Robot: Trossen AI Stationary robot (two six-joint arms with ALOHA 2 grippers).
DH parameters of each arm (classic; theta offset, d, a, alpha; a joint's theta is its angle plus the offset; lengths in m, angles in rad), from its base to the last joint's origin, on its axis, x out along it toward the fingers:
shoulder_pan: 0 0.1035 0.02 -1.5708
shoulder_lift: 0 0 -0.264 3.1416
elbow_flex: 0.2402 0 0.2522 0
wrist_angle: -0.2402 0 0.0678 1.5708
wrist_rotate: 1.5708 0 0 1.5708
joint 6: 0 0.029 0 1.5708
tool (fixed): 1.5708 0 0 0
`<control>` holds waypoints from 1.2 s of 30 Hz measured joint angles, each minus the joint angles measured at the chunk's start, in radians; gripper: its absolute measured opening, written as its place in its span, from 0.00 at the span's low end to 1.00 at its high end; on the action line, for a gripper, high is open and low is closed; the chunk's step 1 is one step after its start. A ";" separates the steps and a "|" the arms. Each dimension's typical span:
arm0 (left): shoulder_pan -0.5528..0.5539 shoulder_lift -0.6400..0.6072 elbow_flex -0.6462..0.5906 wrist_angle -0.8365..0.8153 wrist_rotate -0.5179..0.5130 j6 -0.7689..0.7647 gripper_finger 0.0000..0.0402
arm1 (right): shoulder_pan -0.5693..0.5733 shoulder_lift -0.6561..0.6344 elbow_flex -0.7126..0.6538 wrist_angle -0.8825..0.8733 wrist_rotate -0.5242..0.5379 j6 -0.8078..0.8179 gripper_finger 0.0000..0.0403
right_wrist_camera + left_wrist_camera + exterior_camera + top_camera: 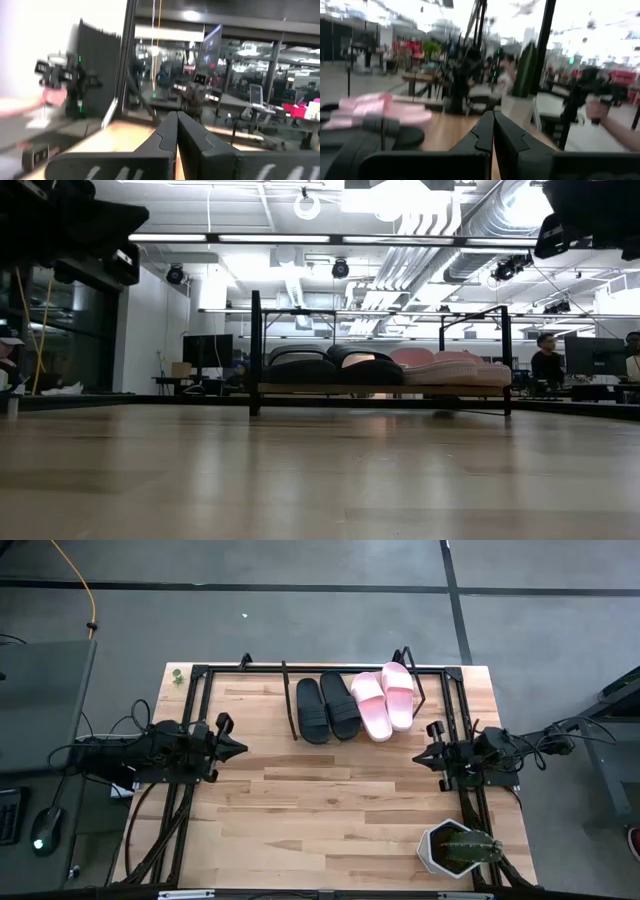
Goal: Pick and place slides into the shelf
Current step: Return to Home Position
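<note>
Left gripper (238, 748) high over the left side of the table (330, 815), fingers pressed together on nothing. Right gripper (418, 757) mirrored opposite, likewise closed and empty, tips pointing inward. Beyond and between both grippers, at the far edge, lined up side by side on the shelf (287, 700): black slides (327, 708) nearer the left gripper, pink slides (385, 700) nearer the right gripper. Nothing left to carry, hence, apparently, the idle tucked pose well clear of the rack.
</note>
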 joint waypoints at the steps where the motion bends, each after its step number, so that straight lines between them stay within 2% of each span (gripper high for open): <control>1: 0.000 0.000 0.000 -0.026 0.000 0.008 0.00 | 0.000 0.000 0.000 -0.024 0.000 -0.013 0.00; 6: 0.000 0.001 0.000 -0.144 -0.001 0.059 0.00 | 0.000 0.000 0.000 -0.141 0.005 0.013 0.00; 12: 0.000 0.003 0.001 -0.141 -0.002 0.081 0.00 | 0.000 0.001 0.001 -0.242 -0.006 0.048 0.00; 36: 0.000 0.003 0.001 -0.145 -0.035 0.079 0.00 | 0.000 0.001 0.002 -0.249 -0.004 0.057 0.00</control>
